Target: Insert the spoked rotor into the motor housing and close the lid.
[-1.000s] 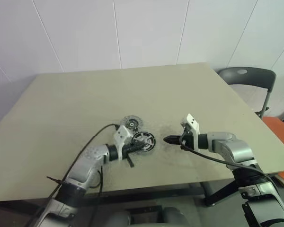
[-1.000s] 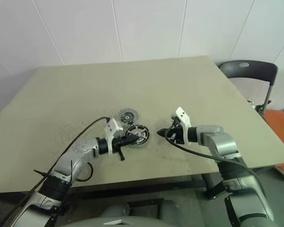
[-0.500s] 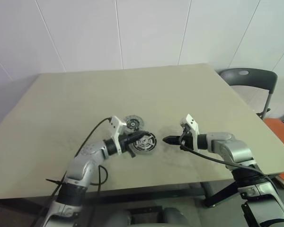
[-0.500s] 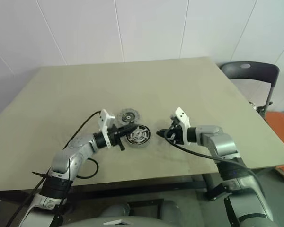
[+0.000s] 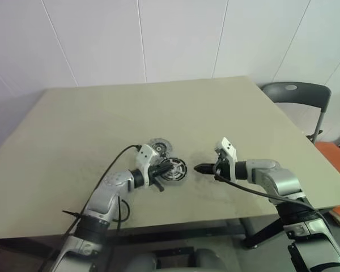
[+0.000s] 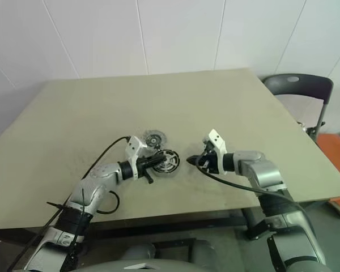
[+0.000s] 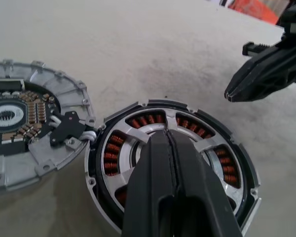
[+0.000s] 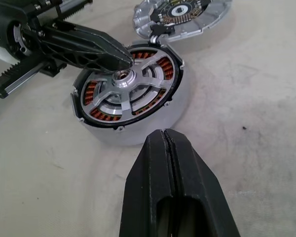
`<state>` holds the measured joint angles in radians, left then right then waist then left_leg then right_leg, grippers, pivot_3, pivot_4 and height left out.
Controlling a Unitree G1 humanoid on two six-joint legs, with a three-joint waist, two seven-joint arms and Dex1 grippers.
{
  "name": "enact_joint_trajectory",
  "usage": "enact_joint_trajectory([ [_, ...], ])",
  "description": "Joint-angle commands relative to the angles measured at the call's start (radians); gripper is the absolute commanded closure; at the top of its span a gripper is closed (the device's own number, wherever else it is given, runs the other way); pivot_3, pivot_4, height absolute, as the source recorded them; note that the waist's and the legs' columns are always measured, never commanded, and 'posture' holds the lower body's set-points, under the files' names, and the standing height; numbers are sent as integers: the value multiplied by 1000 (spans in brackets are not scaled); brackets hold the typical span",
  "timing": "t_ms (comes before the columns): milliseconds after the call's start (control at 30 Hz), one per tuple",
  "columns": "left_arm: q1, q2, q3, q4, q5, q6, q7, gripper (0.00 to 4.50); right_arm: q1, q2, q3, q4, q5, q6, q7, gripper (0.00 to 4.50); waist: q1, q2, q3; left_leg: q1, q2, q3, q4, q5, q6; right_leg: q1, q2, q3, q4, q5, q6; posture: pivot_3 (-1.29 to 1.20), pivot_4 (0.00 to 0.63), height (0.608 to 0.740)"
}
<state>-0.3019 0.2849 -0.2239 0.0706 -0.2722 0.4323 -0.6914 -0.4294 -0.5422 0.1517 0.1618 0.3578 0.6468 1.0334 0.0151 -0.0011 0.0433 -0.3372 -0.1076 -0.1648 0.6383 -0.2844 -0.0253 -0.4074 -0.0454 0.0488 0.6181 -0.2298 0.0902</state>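
The motor housing (image 8: 138, 134), a dark ring with copper windings, sits mid-table (image 5: 173, 169). The spoked rotor (image 8: 104, 97) lies inside it, its silvery spokes over the windings. My left gripper (image 5: 168, 169) is shut, and its tips (image 7: 164, 134) rest over the rotor's hub. The lid (image 7: 44, 153) lies flat just beyond the housing, touching its rim, with its dark centre and green board facing up (image 5: 158, 148). My right gripper (image 5: 197, 168) is shut on nothing and hovers a little to the right of the housing, pointing at it.
The beige table (image 5: 102, 113) has open room on all sides of the parts. A black cable (image 5: 110, 170) trails from my left wrist toward the near edge. A grey chair (image 5: 297, 90) and an orange object (image 5: 335, 156) stand off the right side.
My left gripper's shut tips have shifted only slightly over the housing's middle. The right gripper has kept still. Housing and lid lie where they were.
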Motion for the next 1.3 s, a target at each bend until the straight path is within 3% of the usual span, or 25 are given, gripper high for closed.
enact_joint_trajectory([
  [33,5,16,-60,45,73,17,2,4466,-14,9,-13,-31,8,-6,-3,4500,0,2,-2,1,0,0,0,0,0,1,0,0,0,-1,2,0,0,740],
  [233,17,-41,133,-84,-91,-62,-10,4466,-22,16,-20,-47,27,3,6,4500,-2,2,-2,-1,0,-1,5,0,1,1,0,-1,1,-1,3,0,0,740],
  [567,283,104,214,-321,-66,-247,-76,4466,-101,13,85,-152,29,24,103,4500,-1,3,-1,-2,0,0,5,-1,1,0,0,0,0,-1,2,0,0,740],
  [700,408,196,215,-388,-15,-330,-109,4466,-183,-45,244,-121,-130,-93,175,4500,0,5,0,-2,0,1,5,-2,2,0,0,0,0,-3,-1,0,0,740],
  [1000,421,163,267,-369,-54,-368,-66,4466,-341,-69,396,-6,-346,-379,298,4500,-2,5,1,-2,1,1,6,-2,2,1,-1,-2,0,-3,0,0,0,740],
  [1100,418,148,267,-336,-48,-396,-56,4500,-381,-79,434,40,-419,-490,340,3880,-1,5,1,-2,1,1,5,-2,2,0,-1,-2,0,-2,1,0,0,740],
  [1300,426,134,270,-294,-45,-438,-49,4500,-422,-58,443,66,-473,-586,384,1964,-1,5,1,-2,1,1,5,-2,2,0,-1,-2,0,-2,1,0,0,740],
])
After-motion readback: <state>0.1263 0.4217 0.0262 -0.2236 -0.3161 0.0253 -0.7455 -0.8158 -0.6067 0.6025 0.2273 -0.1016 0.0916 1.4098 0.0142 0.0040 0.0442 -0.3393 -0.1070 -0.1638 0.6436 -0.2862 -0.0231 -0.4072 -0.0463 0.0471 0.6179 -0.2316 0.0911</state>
